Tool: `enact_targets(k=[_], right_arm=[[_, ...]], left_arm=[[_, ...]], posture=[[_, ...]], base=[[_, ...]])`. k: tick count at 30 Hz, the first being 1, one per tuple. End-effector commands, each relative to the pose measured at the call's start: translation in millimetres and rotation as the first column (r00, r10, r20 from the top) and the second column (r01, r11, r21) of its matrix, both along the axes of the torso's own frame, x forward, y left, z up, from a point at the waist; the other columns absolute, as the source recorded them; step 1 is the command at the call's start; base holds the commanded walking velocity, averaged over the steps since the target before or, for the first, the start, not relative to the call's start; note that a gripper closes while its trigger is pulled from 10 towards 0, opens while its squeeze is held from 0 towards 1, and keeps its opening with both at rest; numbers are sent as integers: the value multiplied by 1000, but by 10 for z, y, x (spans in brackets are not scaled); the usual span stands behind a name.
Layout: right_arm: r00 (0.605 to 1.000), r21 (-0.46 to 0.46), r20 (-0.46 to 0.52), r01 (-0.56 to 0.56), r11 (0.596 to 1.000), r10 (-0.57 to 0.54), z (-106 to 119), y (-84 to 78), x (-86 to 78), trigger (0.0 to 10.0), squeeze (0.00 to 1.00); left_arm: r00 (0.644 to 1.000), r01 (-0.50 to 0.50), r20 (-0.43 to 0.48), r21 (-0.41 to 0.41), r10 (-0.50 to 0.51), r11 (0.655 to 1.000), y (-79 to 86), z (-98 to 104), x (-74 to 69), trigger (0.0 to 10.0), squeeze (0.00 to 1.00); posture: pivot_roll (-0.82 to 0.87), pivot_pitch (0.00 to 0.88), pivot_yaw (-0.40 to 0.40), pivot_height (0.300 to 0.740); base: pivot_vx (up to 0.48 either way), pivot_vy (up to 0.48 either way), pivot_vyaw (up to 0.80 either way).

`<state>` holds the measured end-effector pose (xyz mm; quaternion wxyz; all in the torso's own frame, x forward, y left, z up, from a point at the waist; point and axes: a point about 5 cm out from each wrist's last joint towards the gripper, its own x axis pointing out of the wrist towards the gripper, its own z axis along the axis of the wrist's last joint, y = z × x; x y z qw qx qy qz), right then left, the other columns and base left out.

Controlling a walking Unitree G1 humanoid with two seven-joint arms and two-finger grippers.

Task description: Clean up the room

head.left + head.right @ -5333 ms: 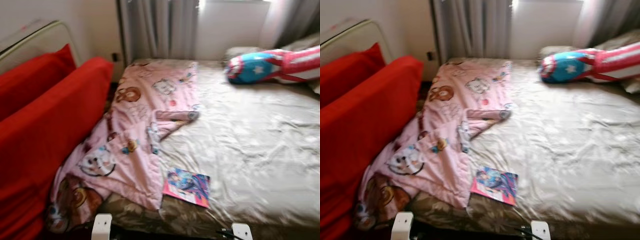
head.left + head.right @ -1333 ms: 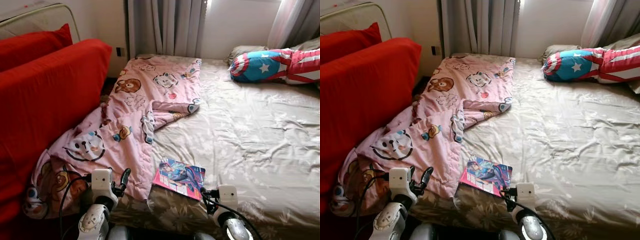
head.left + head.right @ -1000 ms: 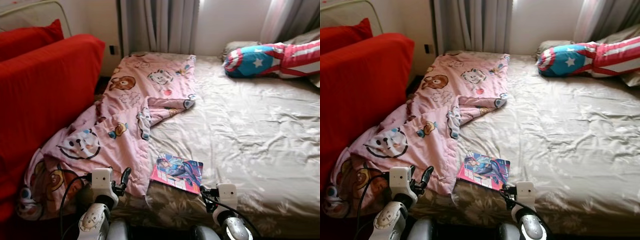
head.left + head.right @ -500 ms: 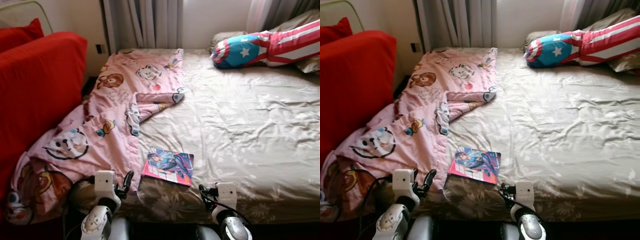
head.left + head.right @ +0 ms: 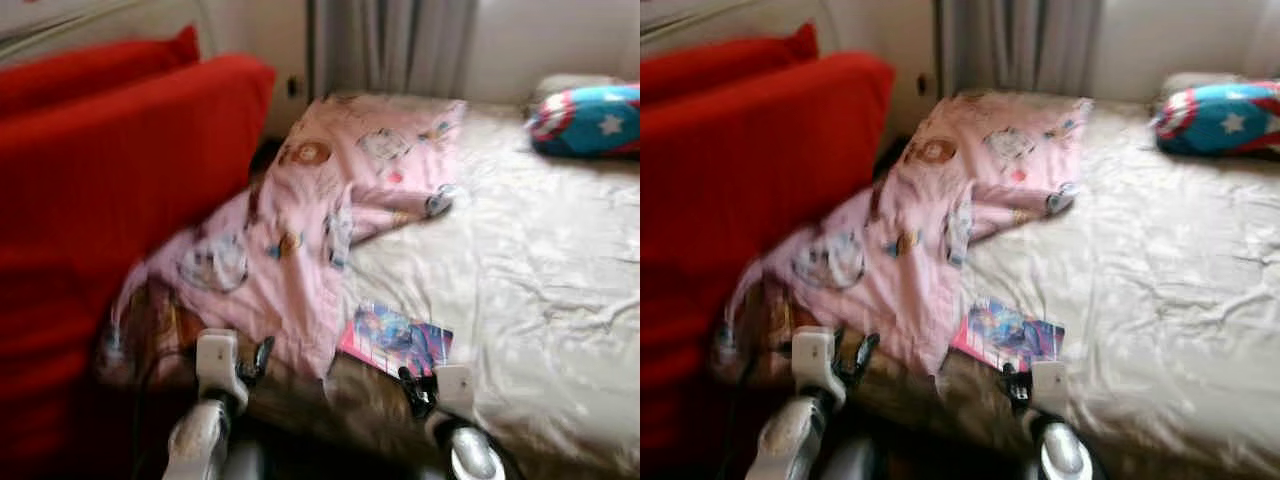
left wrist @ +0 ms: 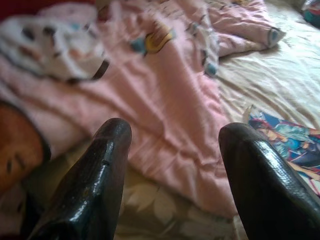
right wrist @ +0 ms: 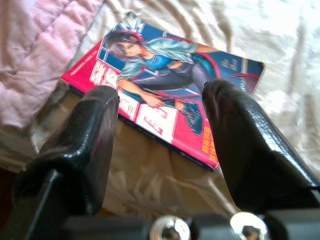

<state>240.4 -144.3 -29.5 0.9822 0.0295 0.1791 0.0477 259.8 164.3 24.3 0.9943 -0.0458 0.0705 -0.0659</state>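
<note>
Here, pink blanket (image 5: 320,240) beside comic book (image 7: 165,95), both tools (image 6: 170,150) (image 7: 160,120) spread, red cushions (image 5: 110,200) alongside.

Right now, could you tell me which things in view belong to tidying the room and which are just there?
To tidy:
- comic book lying flat near the bed's edge, right gripper open, aimed at it
- pink cartoon blanket, rumpled and hanging off the bed; left gripper open

Just there:
- bed
- red cushions
- star pillow
- curtains
</note>
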Motion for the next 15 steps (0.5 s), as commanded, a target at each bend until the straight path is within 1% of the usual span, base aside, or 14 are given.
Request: enact_targets(k=[1, 13, 15], right_arm=[[1000, 3, 4, 19, 1000, -19, 6, -30, 1, 10000, 0], [1000, 9, 3, 15, 1000, -15, 10, -25, 7, 10000, 0], [1000, 10, 3, 13, 1000, -13, 10, -22, 8, 10000, 0]], left_arm=[[1000, 4, -2, -2, -4, 1000, -7, 14, 16, 10000, 0], [1000, 8, -4, -6, -8, 1000, -23, 20, 14, 10000, 0], [1000, 8, -5, -6, -8, 1000, -25, 19, 15, 10000, 0]], posture=[[-49, 39, -35, 617], [-53, 39, -35, 617], [-53, 39, -36, 617]], base=[[0, 0, 0], [0, 0, 0], [251, 0, 0]])
